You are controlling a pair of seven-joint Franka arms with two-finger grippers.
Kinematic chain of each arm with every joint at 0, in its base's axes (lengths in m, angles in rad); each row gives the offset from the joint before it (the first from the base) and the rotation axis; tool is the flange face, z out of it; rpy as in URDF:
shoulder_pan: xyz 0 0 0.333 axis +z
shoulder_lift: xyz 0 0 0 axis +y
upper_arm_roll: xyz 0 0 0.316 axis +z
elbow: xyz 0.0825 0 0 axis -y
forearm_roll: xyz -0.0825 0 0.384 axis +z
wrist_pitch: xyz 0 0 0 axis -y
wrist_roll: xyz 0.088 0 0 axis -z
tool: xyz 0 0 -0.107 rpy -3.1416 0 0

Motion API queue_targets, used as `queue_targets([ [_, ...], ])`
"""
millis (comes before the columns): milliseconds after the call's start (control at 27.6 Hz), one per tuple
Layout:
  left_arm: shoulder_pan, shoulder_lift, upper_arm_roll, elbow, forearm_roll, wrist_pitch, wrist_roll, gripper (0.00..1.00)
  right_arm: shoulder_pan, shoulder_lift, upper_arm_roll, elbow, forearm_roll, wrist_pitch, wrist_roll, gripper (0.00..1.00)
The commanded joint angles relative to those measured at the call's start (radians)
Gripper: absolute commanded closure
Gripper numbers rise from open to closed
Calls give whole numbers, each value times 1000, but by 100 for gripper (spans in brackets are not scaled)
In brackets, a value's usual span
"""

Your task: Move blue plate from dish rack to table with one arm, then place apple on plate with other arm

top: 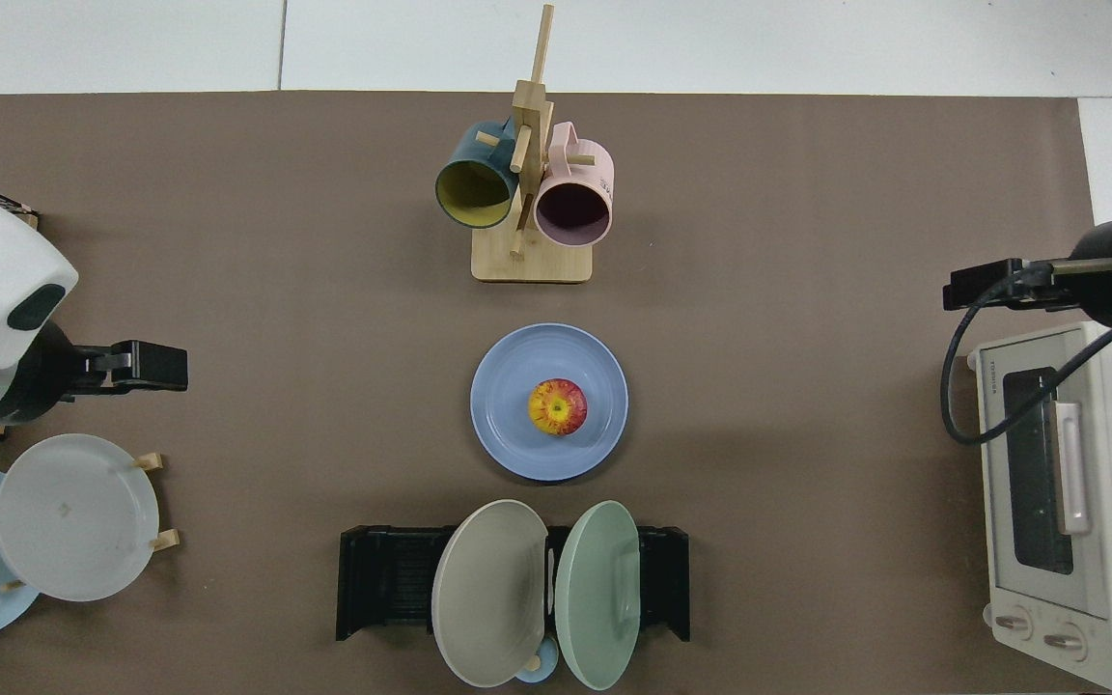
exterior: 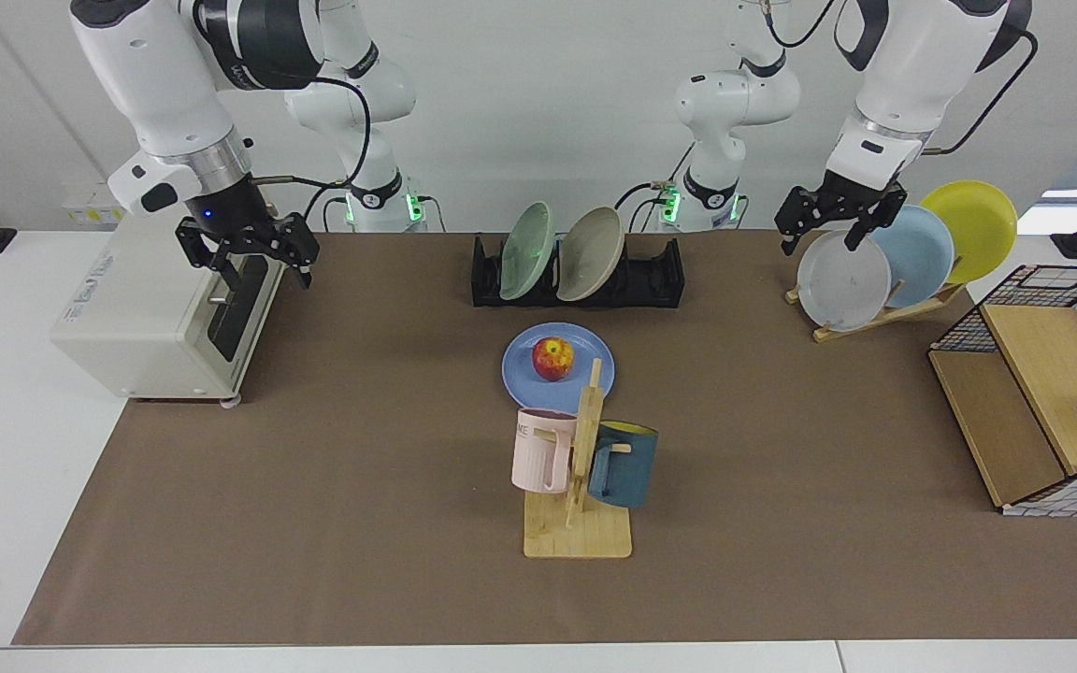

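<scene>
The blue plate (exterior: 522,379) (top: 508,439) lies flat on the table's brown mat (exterior: 314,467), just in front of the black dish rack (exterior: 655,276) (top: 377,579). The red-and-yellow apple (exterior: 552,358) (top: 557,406) sits on the plate near its middle. My right gripper (exterior: 263,274) (top: 986,287) hangs open and empty above the toaster oven's front corner, far from the plate. My left gripper (exterior: 819,241) (top: 146,367) waits open and empty over the wooden plate stand.
A green plate (exterior: 526,250) and a beige plate (exterior: 592,253) stand in the rack. A mug tree (exterior: 580,467) with pink and teal mugs stands just in front of the blue plate. A toaster oven (exterior: 146,318), a plate stand (exterior: 875,313) and a wire-and-wood box (exterior: 1043,402) line the sides.
</scene>
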Motion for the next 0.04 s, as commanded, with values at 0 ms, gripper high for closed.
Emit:
queue_targets([
  [0,-13,-2,8,-6,1,7,-8,0,-1,-11,4,-18,-20,15,32,0],
])
